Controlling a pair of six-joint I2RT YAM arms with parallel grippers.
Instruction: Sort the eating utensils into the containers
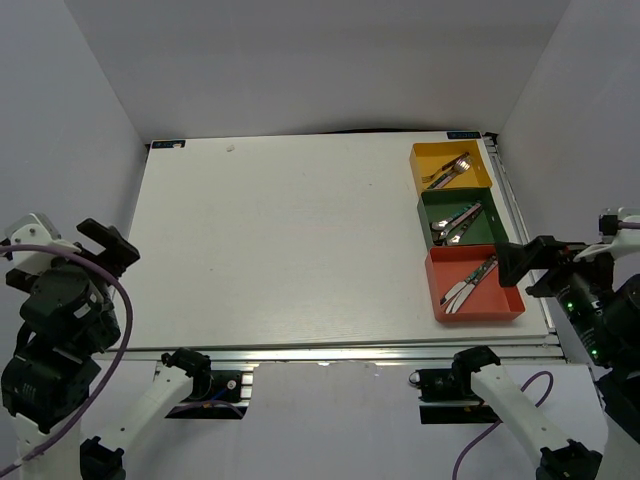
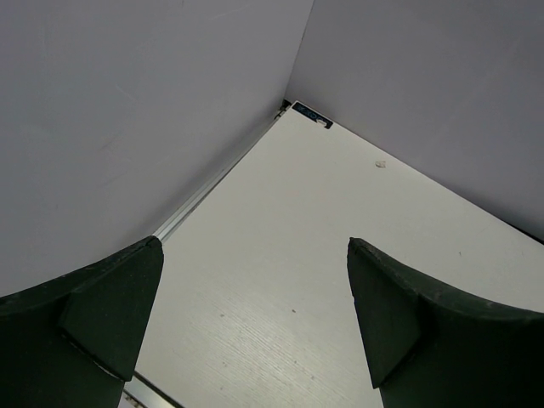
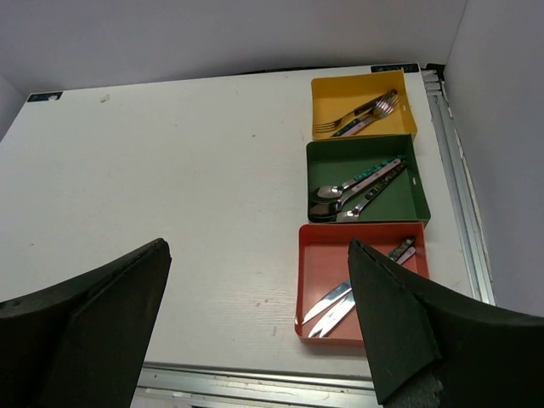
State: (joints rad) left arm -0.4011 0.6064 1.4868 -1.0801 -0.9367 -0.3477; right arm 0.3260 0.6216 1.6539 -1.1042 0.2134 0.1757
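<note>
Your left gripper [image 2: 251,313] and right gripper [image 3: 255,316] gape wide, empty. Forks [image 3: 361,112] fill the yellow bin [image 3: 331,93], spoons [image 3: 357,183] the green bin [image 3: 340,157], knives [image 3: 336,299] the red-orange bin [image 3: 327,255]. They look light, stiff and slippery, so pinch mid-handle.

Three bins [image 1: 492,231] line the table's [image 1: 300,250] right edge: forks [image 1: 448,170] farthest, spoons [image 1: 455,222] middle, knives [image 1: 468,283] nearest

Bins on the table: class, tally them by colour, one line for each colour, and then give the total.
Yellow bin: 1
Green bin: 1
Red-orange bin: 1
Total: 3
</note>
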